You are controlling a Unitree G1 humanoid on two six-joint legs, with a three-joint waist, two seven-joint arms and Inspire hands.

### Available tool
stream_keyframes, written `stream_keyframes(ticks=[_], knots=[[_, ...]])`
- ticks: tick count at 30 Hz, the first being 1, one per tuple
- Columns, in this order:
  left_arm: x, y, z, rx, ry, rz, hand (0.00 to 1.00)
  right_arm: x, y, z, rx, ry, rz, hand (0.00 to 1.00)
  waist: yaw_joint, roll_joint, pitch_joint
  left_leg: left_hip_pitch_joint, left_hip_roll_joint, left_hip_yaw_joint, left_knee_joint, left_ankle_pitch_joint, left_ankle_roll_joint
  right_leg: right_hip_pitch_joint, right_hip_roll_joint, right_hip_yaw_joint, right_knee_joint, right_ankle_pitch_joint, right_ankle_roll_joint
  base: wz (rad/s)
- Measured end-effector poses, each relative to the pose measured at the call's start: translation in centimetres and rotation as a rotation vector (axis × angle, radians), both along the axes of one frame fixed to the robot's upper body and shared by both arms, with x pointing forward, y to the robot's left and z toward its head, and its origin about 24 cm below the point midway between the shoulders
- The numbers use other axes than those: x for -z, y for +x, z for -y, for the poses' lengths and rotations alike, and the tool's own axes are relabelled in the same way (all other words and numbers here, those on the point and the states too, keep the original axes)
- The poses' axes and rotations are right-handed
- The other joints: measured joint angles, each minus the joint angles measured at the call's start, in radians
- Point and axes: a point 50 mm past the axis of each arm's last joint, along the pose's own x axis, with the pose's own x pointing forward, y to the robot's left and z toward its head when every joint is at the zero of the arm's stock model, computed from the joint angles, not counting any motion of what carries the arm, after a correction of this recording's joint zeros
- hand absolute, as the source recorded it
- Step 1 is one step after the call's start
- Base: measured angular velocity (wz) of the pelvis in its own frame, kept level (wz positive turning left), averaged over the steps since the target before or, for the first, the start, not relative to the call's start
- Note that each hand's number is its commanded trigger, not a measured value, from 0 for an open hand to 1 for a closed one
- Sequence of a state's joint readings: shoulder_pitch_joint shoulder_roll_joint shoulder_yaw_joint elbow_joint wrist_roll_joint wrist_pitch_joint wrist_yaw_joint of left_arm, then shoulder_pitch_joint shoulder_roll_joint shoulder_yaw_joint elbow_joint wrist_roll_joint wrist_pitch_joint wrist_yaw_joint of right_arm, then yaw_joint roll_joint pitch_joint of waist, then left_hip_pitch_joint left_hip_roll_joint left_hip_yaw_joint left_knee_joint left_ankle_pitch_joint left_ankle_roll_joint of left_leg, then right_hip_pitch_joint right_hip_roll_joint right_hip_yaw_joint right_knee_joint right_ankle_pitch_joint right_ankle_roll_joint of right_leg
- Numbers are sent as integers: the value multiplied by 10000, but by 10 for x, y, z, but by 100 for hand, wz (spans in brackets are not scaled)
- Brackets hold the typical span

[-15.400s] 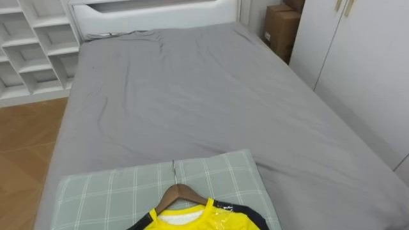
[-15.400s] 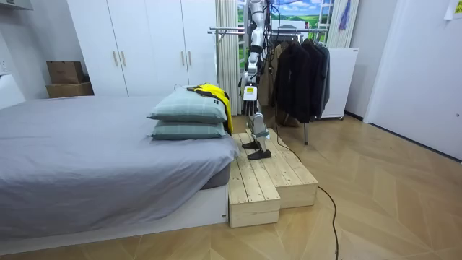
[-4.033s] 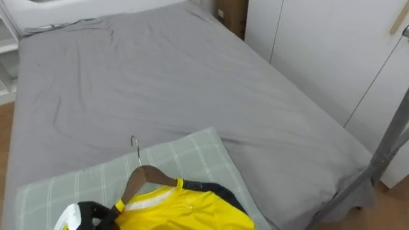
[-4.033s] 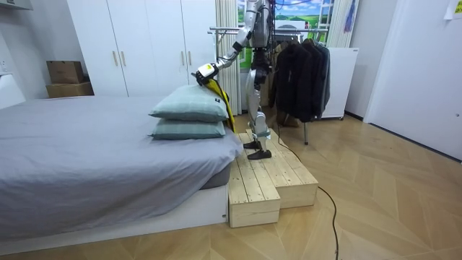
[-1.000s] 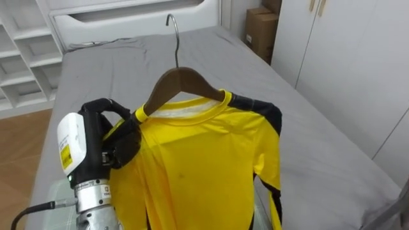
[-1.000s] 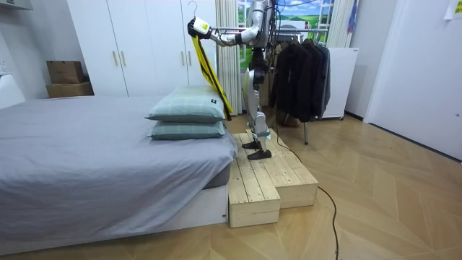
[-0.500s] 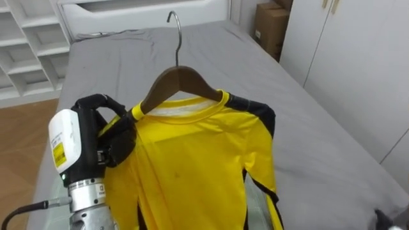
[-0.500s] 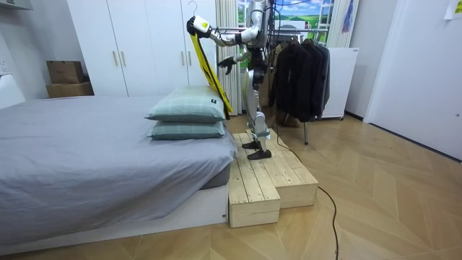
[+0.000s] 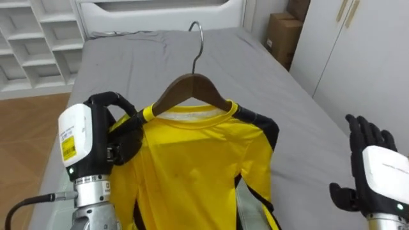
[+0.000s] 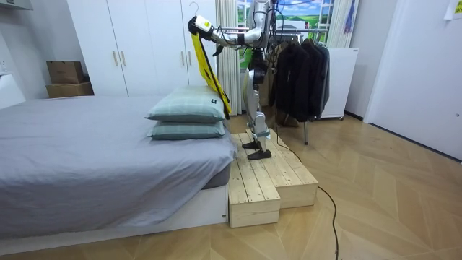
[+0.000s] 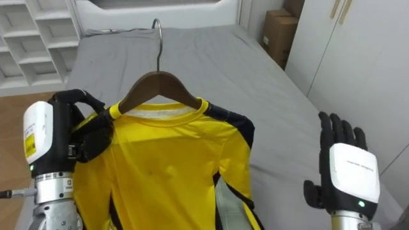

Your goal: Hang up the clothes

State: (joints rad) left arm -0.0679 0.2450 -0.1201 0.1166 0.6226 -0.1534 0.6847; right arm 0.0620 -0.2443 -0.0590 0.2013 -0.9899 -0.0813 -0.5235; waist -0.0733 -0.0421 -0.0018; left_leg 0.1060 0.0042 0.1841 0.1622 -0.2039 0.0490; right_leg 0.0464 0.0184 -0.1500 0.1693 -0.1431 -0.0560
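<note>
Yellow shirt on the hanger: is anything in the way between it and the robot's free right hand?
Nothing visible does. The yellow shirt hangs on its wooden hanger, which the left hand grips at one end. The open right hand is off to the side, apart from the shirt, with the grey bed below the gap.

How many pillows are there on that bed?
2. They lie stacked at the end of the bed nearest the robot: top pillow on lower pillow. More could hide behind them.
</note>
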Motion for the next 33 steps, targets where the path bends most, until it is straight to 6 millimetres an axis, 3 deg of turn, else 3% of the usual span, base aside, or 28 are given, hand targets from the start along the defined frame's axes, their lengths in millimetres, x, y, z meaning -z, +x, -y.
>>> stream_keyframes(ticks=[5, 9, 19, 33], knots=[[-13, -1, 6, 237, 393, 616, 100, -32, 6, -2, -945, -536, 546, 0, 188, -77, 23, -143, 10, 109, -6, 0, 0, -271, 7, 123, 165, 9, -15, -8], [-13, -1, 5, 297, 443, 521, 100, -44, 7, -9, -1584, -923, 676, 0, 324, -156, 63, -105, 33, 144, 0, 0, -1, -247, 22, 152, 183, 9, -16, -2], [-12, 0, 7, 535, 557, 237, 100, -39, 9, -20, -2485, -1094, -295, 0, 702, -337, 156, -152, 10, 115, 14, -2, 3, -269, -5, 105, 173, 8, -14, 0], [-22, -2, 17, 1096, 454, 733, 100, -39, 18, -28, -3262, 1360, -1379, 0, 809, -330, 157, -251, 19, 13, 48, -1, 2, -289, -6, 12, 143, 8, -14, 1]])
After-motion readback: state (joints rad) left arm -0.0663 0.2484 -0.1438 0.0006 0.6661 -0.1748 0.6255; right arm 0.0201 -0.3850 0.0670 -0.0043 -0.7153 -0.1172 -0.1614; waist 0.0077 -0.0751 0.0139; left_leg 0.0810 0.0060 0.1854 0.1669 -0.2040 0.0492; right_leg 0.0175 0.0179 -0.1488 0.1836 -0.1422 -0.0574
